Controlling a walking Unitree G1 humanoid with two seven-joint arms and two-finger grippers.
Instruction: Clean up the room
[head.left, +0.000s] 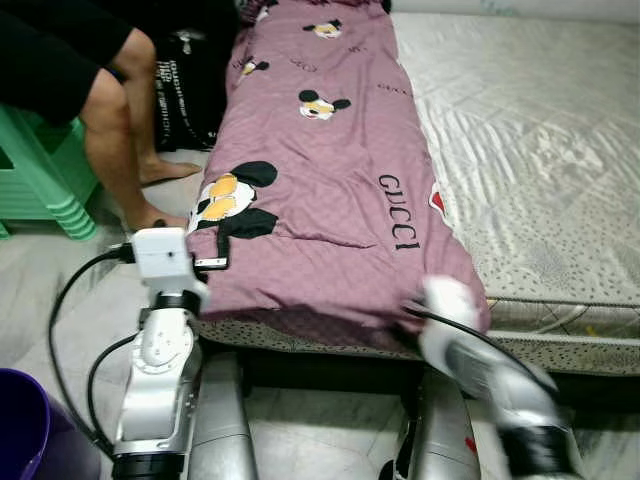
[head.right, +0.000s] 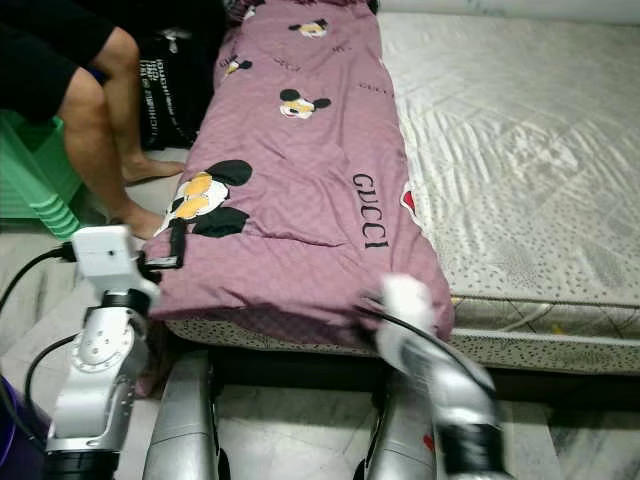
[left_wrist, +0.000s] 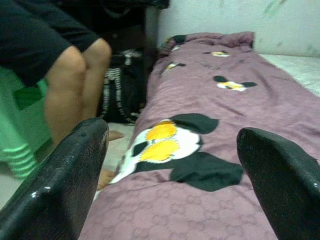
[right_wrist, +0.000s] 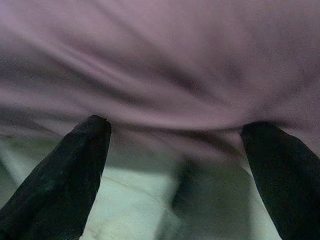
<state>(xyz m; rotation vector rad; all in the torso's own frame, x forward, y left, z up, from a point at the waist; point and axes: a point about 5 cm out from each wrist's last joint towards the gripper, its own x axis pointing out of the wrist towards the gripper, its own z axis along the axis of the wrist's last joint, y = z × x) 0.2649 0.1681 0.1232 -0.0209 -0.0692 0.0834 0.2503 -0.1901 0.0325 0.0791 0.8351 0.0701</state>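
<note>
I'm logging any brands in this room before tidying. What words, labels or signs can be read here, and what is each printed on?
"GUCCI": black letters on the purple blanket, near its right edge by the foot of the bed.
White lettering on the black bag beside the seated person's legs: too small and blurred to read.
Faint repeated pattern woven into the blanket: not readable as text.

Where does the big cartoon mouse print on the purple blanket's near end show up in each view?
Left eye view: cartoon mouse print, on the purple blanket, just beyond the left hand.
Right eye view: same print, left of centre.
Left wrist view: centre, between the open fingers.
Right wrist view: blurred purple cloth, no print.
Shared landmark: the blanket.
</note>
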